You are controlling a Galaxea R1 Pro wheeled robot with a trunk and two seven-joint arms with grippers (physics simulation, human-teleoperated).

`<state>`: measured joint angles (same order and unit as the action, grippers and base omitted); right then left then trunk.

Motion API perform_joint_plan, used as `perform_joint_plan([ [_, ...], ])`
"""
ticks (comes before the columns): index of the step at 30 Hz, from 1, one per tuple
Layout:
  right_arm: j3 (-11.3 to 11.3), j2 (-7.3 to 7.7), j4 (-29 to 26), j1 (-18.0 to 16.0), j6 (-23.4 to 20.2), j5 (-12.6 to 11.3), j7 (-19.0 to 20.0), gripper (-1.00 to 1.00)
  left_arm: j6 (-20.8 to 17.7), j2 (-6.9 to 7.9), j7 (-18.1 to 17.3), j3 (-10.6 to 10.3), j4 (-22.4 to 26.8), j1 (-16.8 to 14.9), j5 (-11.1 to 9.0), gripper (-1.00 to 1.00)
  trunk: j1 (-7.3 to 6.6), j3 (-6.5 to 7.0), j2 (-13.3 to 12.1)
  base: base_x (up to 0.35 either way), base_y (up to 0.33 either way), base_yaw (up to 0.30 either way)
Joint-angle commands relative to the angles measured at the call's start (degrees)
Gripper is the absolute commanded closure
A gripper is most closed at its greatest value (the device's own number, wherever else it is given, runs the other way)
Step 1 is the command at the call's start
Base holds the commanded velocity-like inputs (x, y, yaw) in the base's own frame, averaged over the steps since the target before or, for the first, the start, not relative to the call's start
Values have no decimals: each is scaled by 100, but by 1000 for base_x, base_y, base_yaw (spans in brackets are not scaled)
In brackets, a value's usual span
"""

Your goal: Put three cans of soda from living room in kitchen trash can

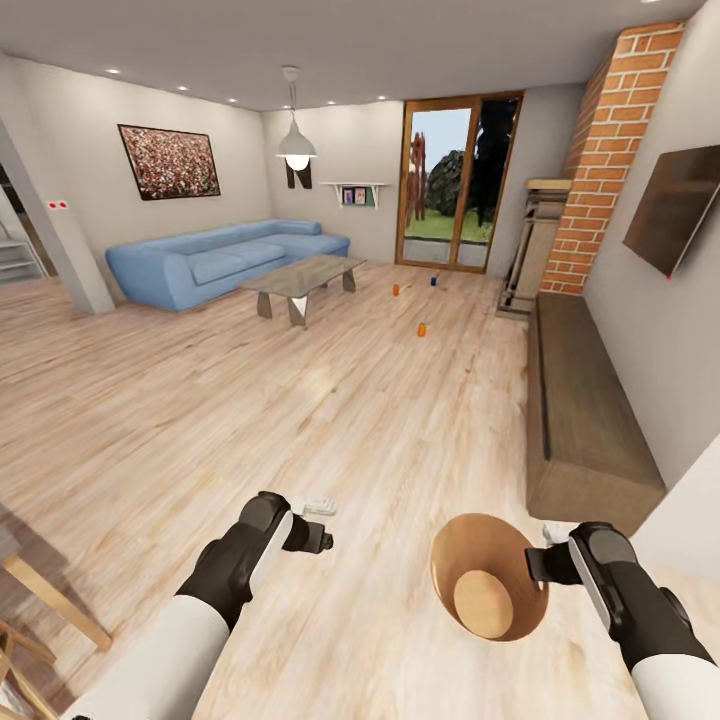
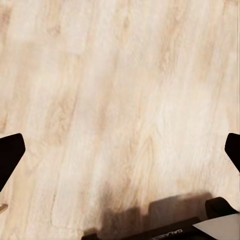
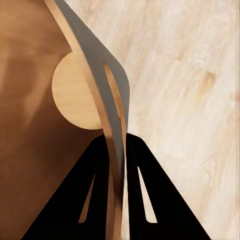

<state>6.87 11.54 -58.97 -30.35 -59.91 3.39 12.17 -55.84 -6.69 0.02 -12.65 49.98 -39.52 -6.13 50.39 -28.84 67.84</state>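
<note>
Well ahead, at about twelve o'clock, two small orange cans [image 1: 421, 329] and one dark blue can [image 1: 433, 281] stand upright on the plank floor. The right gripper [image 1: 548, 562] pinches the copper-brown round bin [image 1: 490, 575] by its rim; the left gripper [image 1: 318, 537], equally distant, hangs spread and empty.

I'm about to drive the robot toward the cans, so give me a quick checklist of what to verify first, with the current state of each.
1. Right gripper clamped on the trash can wall: ok, fingers pinch the rim beside the handle slot.
2. Left gripper free to pick: ok, open over bare floor, holding nothing.
3. All three cans located: ok, orange can, blue can and nearer orange can stand on the floor to the right of the coffee table.
4. Bin empty: ok, nothing lies inside it.
5. Route past the bench: ok, open floor to its left.
6. Grip firmness for travel: cannot tell.
</note>
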Motion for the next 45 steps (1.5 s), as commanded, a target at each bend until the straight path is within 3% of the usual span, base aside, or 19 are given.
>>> perform_joint_plan([
  [1, 8, -3, 9, 2, -9, -150, 21, 100, -2, 0, 6, 0, -6, -1, -28, -100, 0, 1, 0, 147, 0, 0],
  [8, -15, -170, 523, 18, -9, -150, -16, 100, -5, 8, 12, -1, -13, -3, -71, -100, 0, 1, 0, 152, 0, 0],
  [14, 22, -562, 936, 27, 13, -152, -19, 100, 1, 10, 29, 2, -14, -3, -72, -100, 0, 1, 0, 200, 0, 0],
  [18, 26, -692, 1292, 30, 383, -154, -15, 100, 2, 16, 21, 0, -14, -3, -73, -100, 0, 1, 0, 286, 0, 0],
  [38, 71, -851, 1380, -43, 638, -166, 74, 100, 16, 21, 10, -1, -3, 0, -66, -100, 0, -2, 0, 342, 0, -26],
  [45, 435, -983, 1436, -32, 1269, -163, 87, 100, 20, 19, 11, -1, -8, -3, -59, -100, 0, -2, 0, 348, 0, 0],
])
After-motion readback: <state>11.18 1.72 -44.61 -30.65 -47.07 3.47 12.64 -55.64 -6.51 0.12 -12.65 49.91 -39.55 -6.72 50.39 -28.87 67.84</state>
